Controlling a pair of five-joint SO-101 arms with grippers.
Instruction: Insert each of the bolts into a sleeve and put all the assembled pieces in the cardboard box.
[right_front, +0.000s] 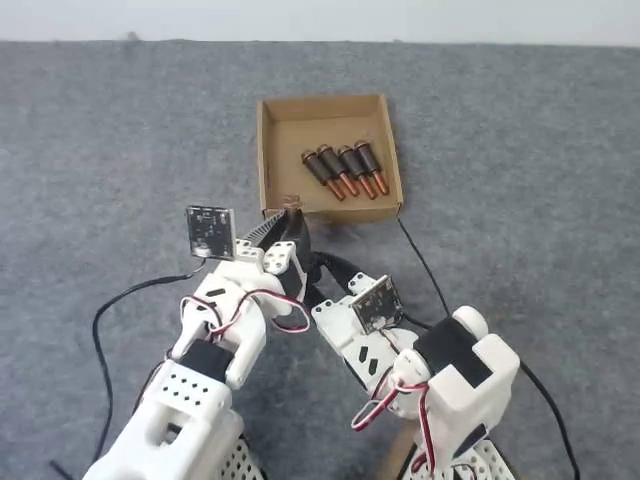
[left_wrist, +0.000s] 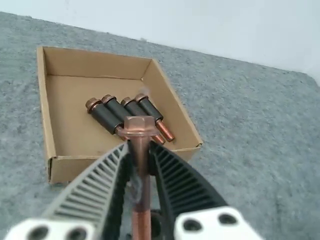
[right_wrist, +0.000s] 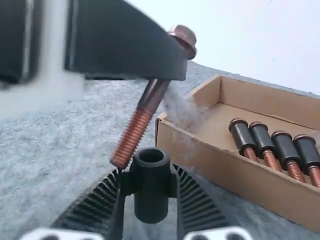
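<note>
We're clamping the bolt (left_wrist: 141, 170) by its shank in the left gripper (left_wrist: 138, 150), with its tip hovering just beside the sleeve (right_wrist: 151, 192) mouth. The right gripper (right_wrist: 150, 178) is pinching that sleeve mid-body, near the box (right_wrist: 225, 167) front wall. Both are looking rigid, light and slippery, so we're judging firm mid-length grips best.

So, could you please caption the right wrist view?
Right gripper holds a black sleeve; the left gripper's copper bolt tip sits beside its opening.

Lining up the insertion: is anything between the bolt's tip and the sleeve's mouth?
Nothing lies between them. In the right wrist view the threaded tip of the bolt sits right beside the open mouth of the sleeve, not yet inside.
</note>
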